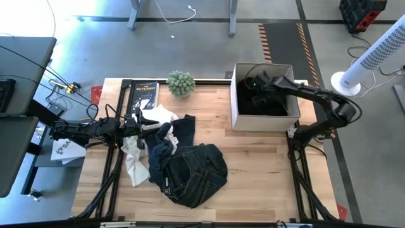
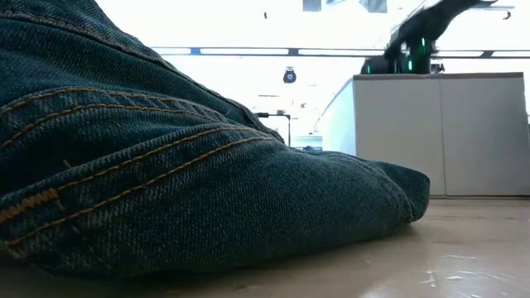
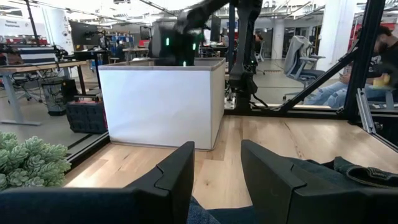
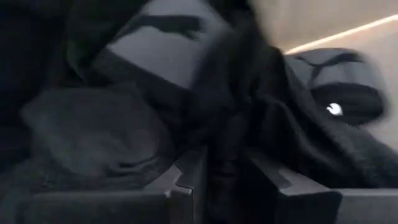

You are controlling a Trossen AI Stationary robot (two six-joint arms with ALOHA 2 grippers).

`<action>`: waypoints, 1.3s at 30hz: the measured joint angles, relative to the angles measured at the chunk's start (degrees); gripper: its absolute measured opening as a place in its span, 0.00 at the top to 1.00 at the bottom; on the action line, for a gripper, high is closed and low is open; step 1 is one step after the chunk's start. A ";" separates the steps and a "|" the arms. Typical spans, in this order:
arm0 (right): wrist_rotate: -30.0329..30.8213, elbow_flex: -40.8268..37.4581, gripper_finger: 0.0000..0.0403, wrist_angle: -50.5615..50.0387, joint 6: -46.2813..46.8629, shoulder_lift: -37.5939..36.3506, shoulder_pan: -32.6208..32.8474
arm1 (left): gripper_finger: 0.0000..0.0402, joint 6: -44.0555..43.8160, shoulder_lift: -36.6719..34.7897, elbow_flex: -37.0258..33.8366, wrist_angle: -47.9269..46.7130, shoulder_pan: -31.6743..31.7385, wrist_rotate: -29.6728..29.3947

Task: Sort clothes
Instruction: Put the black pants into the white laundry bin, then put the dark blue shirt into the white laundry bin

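A heap of clothes lies mid-table: dark denim jeans (image 1: 193, 171) (image 2: 166, 165), a navy piece (image 1: 174, 136) and white garments (image 1: 136, 158). My left gripper (image 1: 140, 120) (image 3: 217, 155) stands open and level at the heap's left edge, nothing between its fingers. My right gripper (image 1: 255, 85) (image 4: 224, 168) reaches down into the white box (image 1: 234, 101) at the far right. The box holds black clothes (image 1: 272, 107), and the gripper is part open. How many layers of black garment, if any, my right gripper has between its two fingers cannot be told. The fingers come from above, slanting down into the box. The dark clothes lie loose in the box.
A black book with yellow lettering (image 1: 143, 95) and a small green plant (image 1: 181, 83) (image 3: 25, 158) sit at the far edge, left of the box. Bare wood lies between heap and box and along the near right. A person (image 3: 379, 56) sits beyond the table.
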 joint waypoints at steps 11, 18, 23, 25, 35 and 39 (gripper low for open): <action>-0.27 1.58 0.81 -0.96 -3.68 4.03 -0.71 | 0.67 0.00 0.00 0.00 0.02 0.02 -0.04; -0.75 21.15 0.80 -17.82 -6.75 -0.01 0.60 | 0.67 0.00 0.01 0.01 0.01 0.02 -0.02; -0.04 34.29 0.71 -28.04 -6.87 -0.43 1.40 | 0.67 0.00 0.01 0.02 0.01 0.01 -0.02; -0.64 38.10 0.64 -29.70 -6.88 -0.46 1.91 | 0.67 0.00 0.02 0.02 0.01 0.01 -0.02; -24.60 32.82 0.48 2.02 -16.01 -2.27 19.83 | 0.67 0.00 0.01 0.02 0.02 0.01 -0.01; -28.78 23.21 0.48 29.86 -19.44 -1.21 32.30 | 0.67 0.00 0.01 0.00 0.02 0.01 -0.02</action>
